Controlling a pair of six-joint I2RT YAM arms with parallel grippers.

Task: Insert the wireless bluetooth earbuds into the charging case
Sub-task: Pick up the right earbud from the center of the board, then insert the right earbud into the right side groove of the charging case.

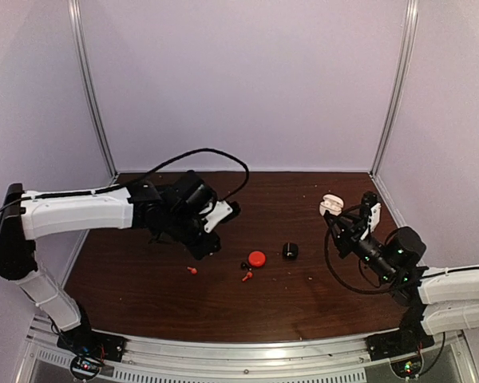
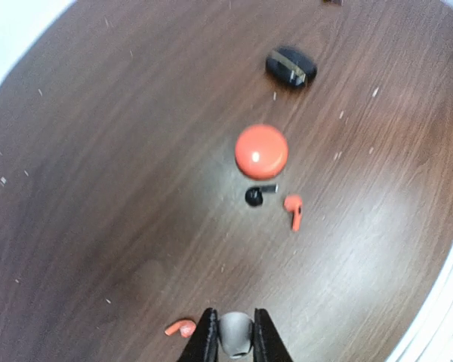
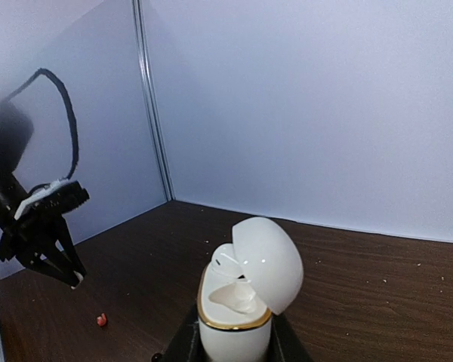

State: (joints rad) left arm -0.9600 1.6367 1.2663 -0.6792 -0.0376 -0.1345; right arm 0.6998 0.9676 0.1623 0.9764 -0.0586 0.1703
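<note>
My left gripper point(image 2: 234, 317) hangs a little above the table, shut on a small whitish earbud point(image 2: 235, 338) pinched between its black fingers; from above the gripper point(image 1: 203, 247) is left of centre. My right gripper point(image 3: 234, 345) is shut on a white charging case point(image 3: 235, 320) with a gold rim, held upright in the air at the right point(image 1: 330, 204). Its lid point(image 3: 270, 264) stands open, and one white earbud point(image 3: 228, 262) sits in one of its wells. Two red earbuds point(image 2: 180, 328) point(image 2: 293, 210) and a black earbud point(image 2: 254, 196) lie on the table.
A closed round red case point(image 2: 261, 151) and a closed black case point(image 2: 291, 66) lie on the dark wood table point(image 1: 144, 279) near its middle. Pale walls with metal corner posts point(image 1: 93, 88) close in the back and sides. The left arm's black cable point(image 1: 215, 153) loops above it.
</note>
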